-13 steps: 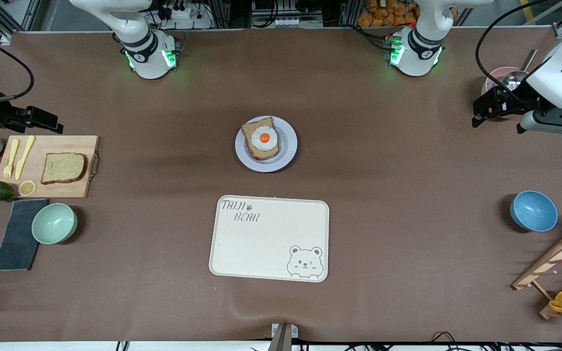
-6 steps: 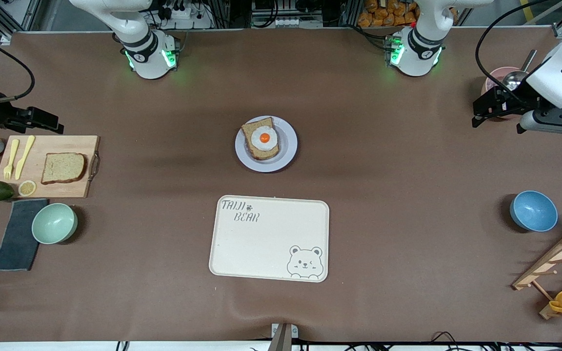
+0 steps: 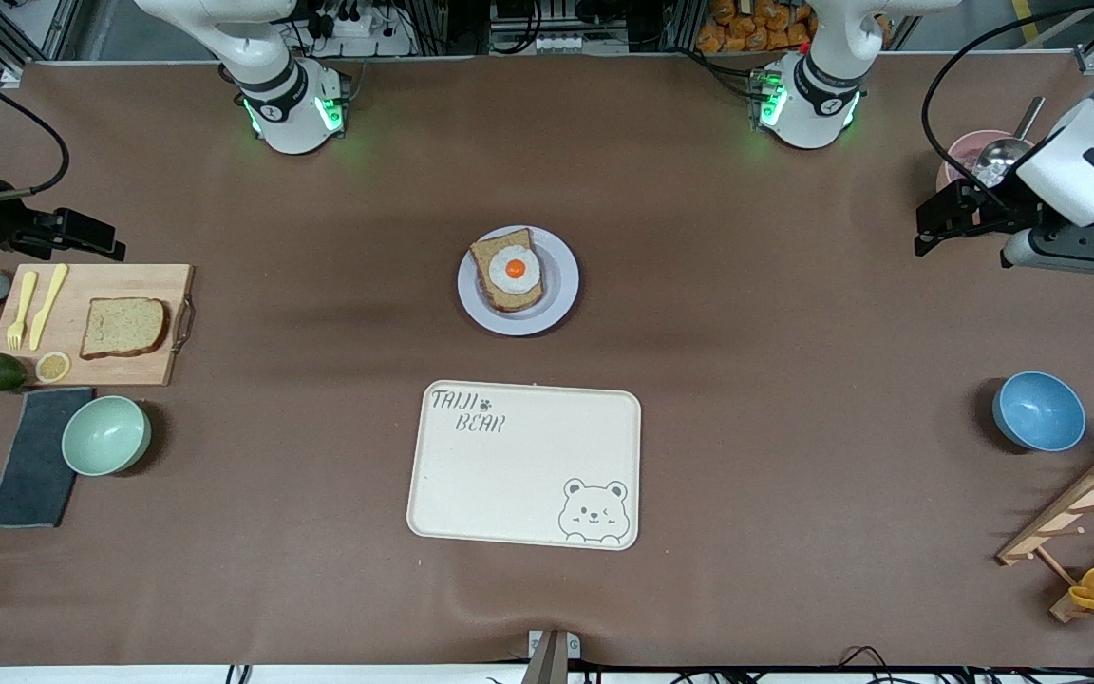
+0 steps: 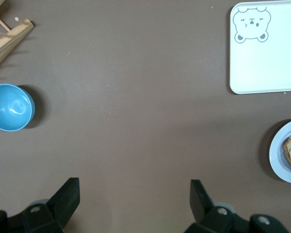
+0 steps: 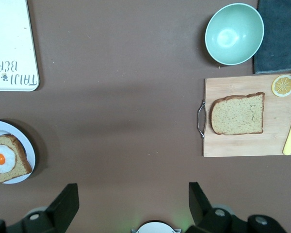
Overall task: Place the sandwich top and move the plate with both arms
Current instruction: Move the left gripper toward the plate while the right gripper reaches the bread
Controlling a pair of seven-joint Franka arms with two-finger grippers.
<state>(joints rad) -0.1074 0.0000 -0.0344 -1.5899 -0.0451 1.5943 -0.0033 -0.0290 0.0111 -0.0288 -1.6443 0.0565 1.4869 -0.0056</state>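
The sandwich top (image 3: pixel 124 327) lies flat on a wooden cutting board (image 3: pixel 91 366) at the right arm's end of the table; it also shows in the right wrist view (image 5: pixel 237 114). The plate (image 3: pixel 558 285) sits mid-table and bears a bread slice with a fried egg (image 3: pixel 507 271); its rim shows in both wrist views (image 5: pixel 5 127) (image 4: pixel 277 155). My right gripper (image 3: pixel 91 236) (image 5: pixel 132 199) hangs open and empty high above the table beside the board. My left gripper (image 3: pixel 932 226) (image 4: pixel 134 194) hangs open and empty over bare table at the left arm's end.
A cream bear-printed tray (image 3: pixel 525 465) lies nearer the front camera than the plate. A green bowl (image 3: pixel 106 434), dark cloth (image 3: pixel 34 456), avocado, lemons and yellow cutlery surround the board. A blue bowl (image 3: pixel 1038 410), wooden rack (image 3: pixel 1079 513) and pink bowl with ladle (image 3: pixel 970 152) stand at the left arm's end.
The left arm has shifted slightly, its gripper still open. The right arm, bread and plate have not moved.
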